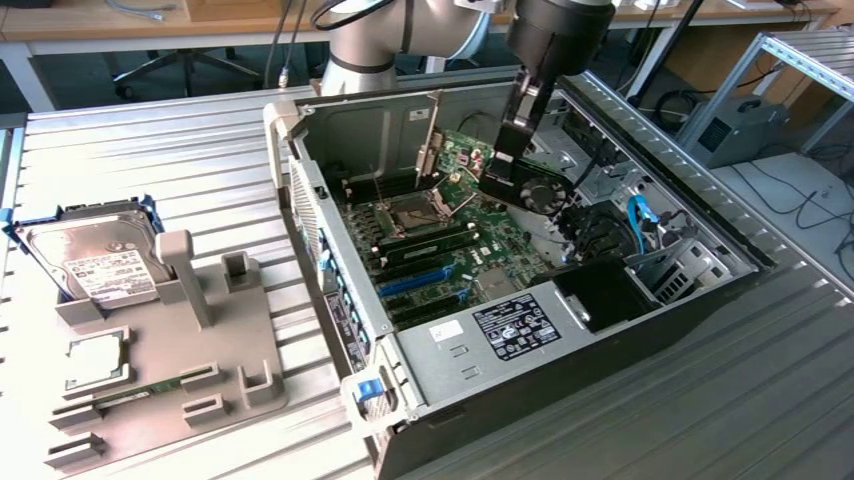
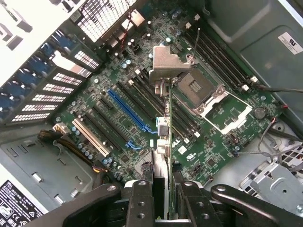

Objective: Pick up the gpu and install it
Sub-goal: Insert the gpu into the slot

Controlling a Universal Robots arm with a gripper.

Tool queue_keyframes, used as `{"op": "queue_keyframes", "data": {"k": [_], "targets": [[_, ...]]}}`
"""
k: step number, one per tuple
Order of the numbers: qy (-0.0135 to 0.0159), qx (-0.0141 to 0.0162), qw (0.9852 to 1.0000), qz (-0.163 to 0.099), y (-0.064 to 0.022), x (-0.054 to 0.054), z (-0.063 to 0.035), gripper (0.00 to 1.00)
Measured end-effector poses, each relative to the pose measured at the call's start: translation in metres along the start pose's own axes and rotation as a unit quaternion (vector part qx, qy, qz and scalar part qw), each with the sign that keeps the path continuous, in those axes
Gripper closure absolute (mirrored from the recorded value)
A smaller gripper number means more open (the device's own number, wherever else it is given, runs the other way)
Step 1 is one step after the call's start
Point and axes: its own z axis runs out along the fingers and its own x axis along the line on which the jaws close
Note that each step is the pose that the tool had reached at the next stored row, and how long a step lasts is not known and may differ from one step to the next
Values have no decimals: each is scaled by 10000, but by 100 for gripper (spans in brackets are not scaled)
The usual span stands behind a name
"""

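The gpu hangs inside the open computer case, above the motherboard. Its green board stands on edge, with the silver bracket toward the exterior view's left and a dark round fan on its face. My gripper reaches down from above and is shut on the card. In the wrist view the gpu appears edge-on between my two black fingers, its bracket farthest from me. The card is above the dark slots, between the blue slot and the processor socket.
A grey fixture tray on the exterior view's left holds a silver hard drive, a square chip and a narrow memory stick. A labelled power supply and cables sit inside the case. The slatted metal table surrounds it.
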Motion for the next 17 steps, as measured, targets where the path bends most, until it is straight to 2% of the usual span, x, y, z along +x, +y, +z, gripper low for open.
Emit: {"op": "queue_keyframes", "data": {"k": [9,17], "targets": [[6,7,9997,-244,-4,-4,5,74],[11,13,9988,-482,-10,-9,10,74]]}}
